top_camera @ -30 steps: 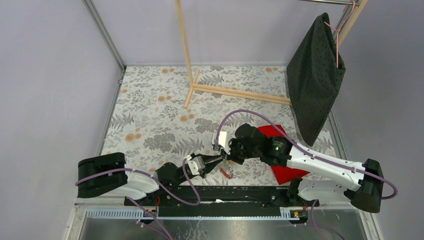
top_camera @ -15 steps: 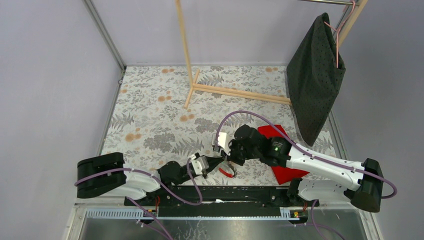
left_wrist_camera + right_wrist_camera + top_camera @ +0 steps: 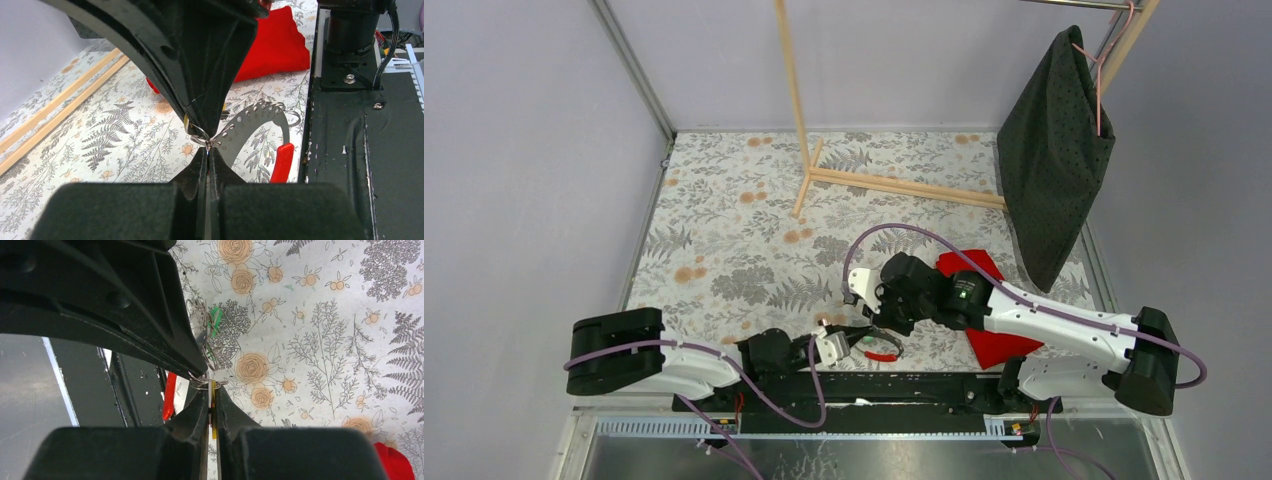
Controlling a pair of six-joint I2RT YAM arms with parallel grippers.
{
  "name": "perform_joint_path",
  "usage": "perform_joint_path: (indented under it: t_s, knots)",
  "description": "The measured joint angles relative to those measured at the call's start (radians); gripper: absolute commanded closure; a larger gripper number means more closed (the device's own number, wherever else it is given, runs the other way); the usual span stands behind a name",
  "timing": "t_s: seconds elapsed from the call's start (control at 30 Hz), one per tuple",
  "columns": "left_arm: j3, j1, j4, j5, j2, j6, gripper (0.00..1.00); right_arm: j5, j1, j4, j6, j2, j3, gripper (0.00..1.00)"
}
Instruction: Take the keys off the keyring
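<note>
We find the keyring (image 3: 250,116) just above the tabletop (image 3: 724,220) at its 6 o'clock edge, caught between the two arms, with the red cloth (image 3: 984,340) at the ring's 3 o'clock. The left gripper (image 3: 207,149) has its jaws clenched on a fine wire loop where it joins the ring's perforated silver band. The right gripper (image 3: 211,386) meets it tip to tip, jaws pressed together on a thin yellow sliver that we judge to be the yellow key (image 3: 213,412) seen edge-on. A red stretch (image 3: 281,161) hangs at 4 o'clock of the pinch and a green piece (image 3: 215,320) lies beyond it. In our assessment the assembly is light, the band thin and springy, the metal slick, and the loops liable to bend or snap free. Hold should be taken on the key's flat faces, with the band gripped close beside the loop.
</note>
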Motion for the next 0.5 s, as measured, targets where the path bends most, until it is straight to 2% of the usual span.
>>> perform_joint_path:
  t_s: [0.5]
  knots:
    - [0.002, -0.046, 0.003, -0.062, 0.018, 0.062, 1.00, 0.008, 0.002, -0.039, 0.050, 0.032, 0.026, 1.00]
